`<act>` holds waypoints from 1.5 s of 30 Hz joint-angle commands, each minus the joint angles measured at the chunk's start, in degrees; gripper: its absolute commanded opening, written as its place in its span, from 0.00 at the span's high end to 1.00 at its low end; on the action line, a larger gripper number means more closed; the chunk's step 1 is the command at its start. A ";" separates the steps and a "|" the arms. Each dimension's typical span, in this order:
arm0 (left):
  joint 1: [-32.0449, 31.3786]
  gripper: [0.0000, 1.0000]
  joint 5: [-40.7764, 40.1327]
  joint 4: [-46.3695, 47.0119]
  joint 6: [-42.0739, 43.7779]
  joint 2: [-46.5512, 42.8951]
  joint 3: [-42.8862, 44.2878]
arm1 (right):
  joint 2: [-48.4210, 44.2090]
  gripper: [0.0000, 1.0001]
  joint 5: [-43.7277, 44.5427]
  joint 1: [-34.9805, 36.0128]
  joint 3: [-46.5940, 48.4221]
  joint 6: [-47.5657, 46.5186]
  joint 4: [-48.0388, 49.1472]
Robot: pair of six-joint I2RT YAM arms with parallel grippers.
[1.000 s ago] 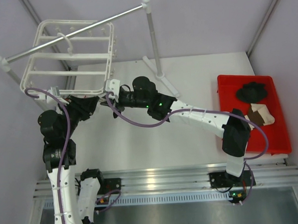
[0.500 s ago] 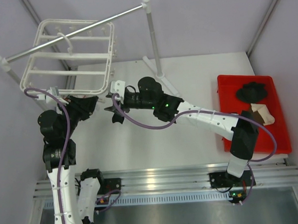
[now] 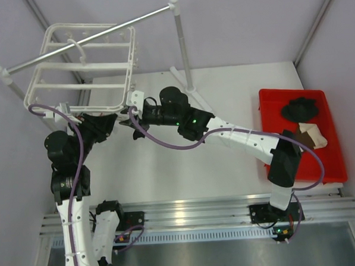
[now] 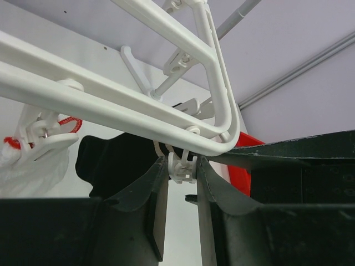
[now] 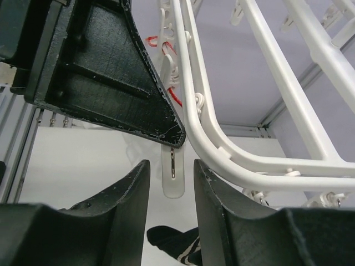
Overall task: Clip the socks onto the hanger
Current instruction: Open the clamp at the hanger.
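White plastic hanger [image 4: 122, 113] hangs from the grey rail [image 3: 147, 11] at the far left of the surface [image 3: 186, 180]. Both arms meet under its near right corner.

Left end effector [image 4: 182, 162]: jaws narrow, pinched on a small dangling clip [image 4: 182, 169] just below the corner bend.

Right end effector [image 5: 172, 163]: jaws a little apart, nothing gripped. The clip's lower leg hangs just beyond the gap.

One sock [image 5: 176, 244], black with white stripes, shows low in the right wrist view, beneath the jaws and in neither grip. Cannot tell whether it lies flat on the surface. More dark fabric sits in the red bin [image 3: 331, 160], far right.

Risks, as judged:
- The sock is out of hand, so the clip may be pinched for nothing. A re-grasp looks necessary.
- The left finger sits just beside the right fingers, so a sideways shift by either would knock them together.
- Tugging the clip could swing the hanger on the rail or pull the clip off its ring.

Room: a frame bar runs directly above both end effectors, and the upright pole [image 3: 182, 49] stands near the right wrist. Open surface lies toward the near side and the middle, so the way out is down and back.
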 commanded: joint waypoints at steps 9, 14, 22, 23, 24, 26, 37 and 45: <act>0.17 1.00 1.87 2.08 0.48 -0.58 0.39 | 2.93 0.73 0.23 -0.02 5.49 -0.62 -0.62; 0.17 0.81 -0.50 0.23 0.13 -0.85 1.62 | 1.88 1.00 0.58 -0.11 3.82 -0.45 1.05; 0.17 0.63 -4.02 1.02 -1.98 -1.38 2.15 | 0.82 1.00 0.06 -0.02 1.71 -0.97 1.23; 0.17 0.62 -4.02 1.28 -1.98 -1.20 2.23 | 0.64 1.00 -0.12 -0.02 1.53 -1.06 1.23; 0.26 0.61 -4.11 1.37 -2.07 -1.11 2.23 | 0.56 1.00 -0.21 -0.02 1.36 -1.15 1.14; 0.26 0.61 -3.76 1.72 -1.99 -0.76 2.23 | 0.38 1.00 -0.30 -0.11 1.18 -1.15 1.23; 0.17 0.63 -4.90 1.73 -1.72 -0.15 2.94 | -0.24 1.00 -1.35 -0.11 0.12 -1.59 1.14; 0.17 0.94 -3.15 2.87 -1.90 0.21 2.06 | -0.32 0.92 -1.62 -0.20 0.48 -1.76 1.05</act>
